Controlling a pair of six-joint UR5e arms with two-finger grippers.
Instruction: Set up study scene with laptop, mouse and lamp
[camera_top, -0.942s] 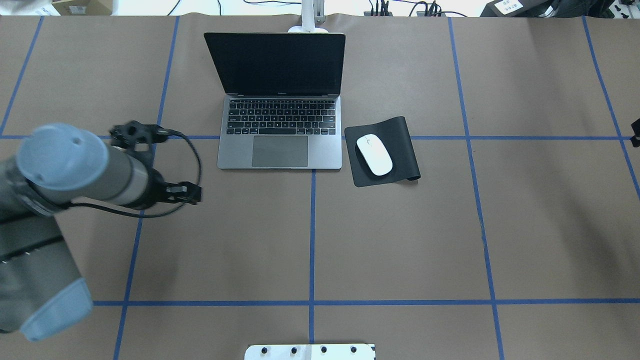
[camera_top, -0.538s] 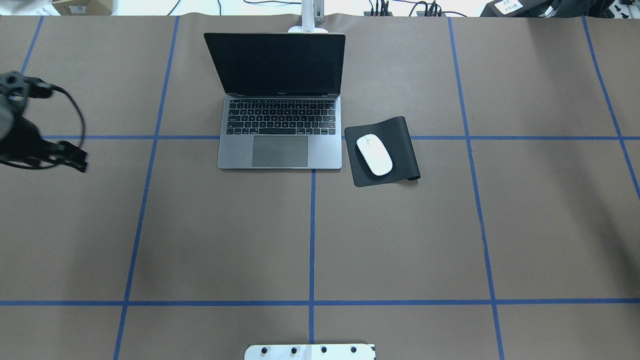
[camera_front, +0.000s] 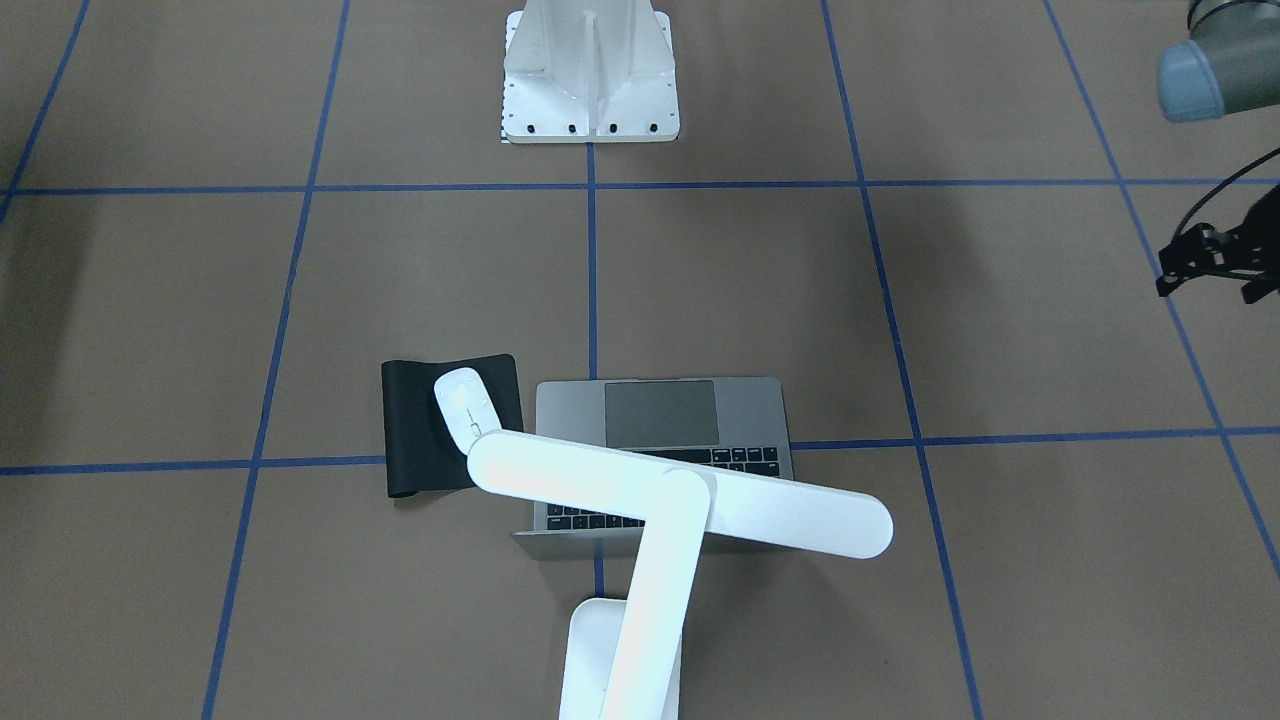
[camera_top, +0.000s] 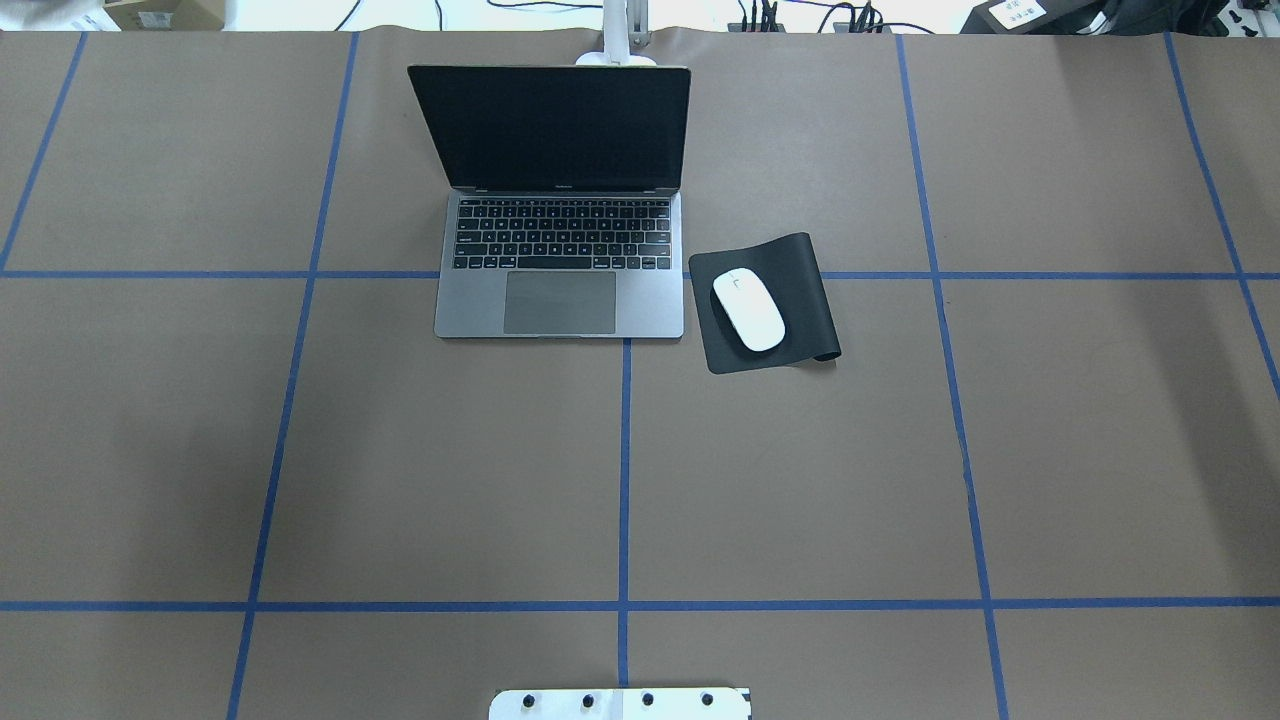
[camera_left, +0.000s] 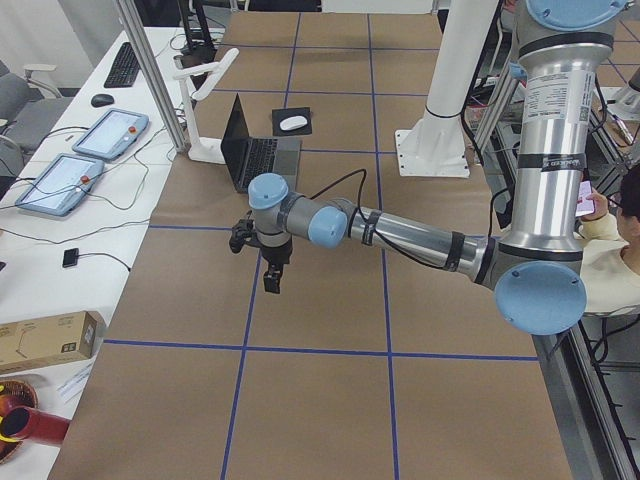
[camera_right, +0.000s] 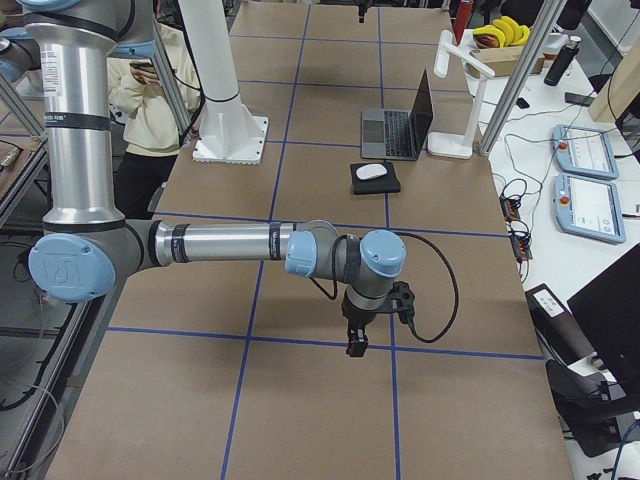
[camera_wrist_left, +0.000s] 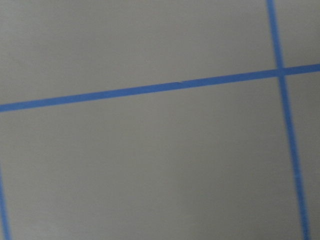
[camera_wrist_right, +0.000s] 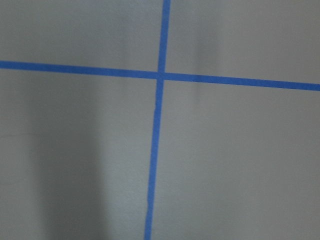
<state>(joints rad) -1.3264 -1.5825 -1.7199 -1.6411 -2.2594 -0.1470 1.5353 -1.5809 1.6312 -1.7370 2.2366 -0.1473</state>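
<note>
The laptop (camera_top: 560, 305) stands open at the table's far middle, with a dark screen. The white mouse (camera_top: 748, 310) lies on a black mat (camera_top: 800, 285) just right of it. The white lamp (camera_front: 680, 495) stands behind the laptop, and its bar head is up behind the screen. Only its foot (camera_top: 617, 52) shows in the overhead view. My left gripper (camera_left: 272, 282) hangs over bare table far to the laptop's left, and it is open. My right gripper (camera_right: 356, 340) hangs over bare table far to the right, also open. Both wrist views show only paper and blue tape.
A white ribbed pedestal (camera_front: 590, 80) is bolted at the near middle edge, and its plate also shows in the overhead view (camera_top: 620, 703). Blue tape lines grid the brown paper. A person (camera_right: 150, 90) stands beside the table behind the robot.
My left arm has swung left and out of the overhead view. The laptop, mouse and lamp have not moved.
</note>
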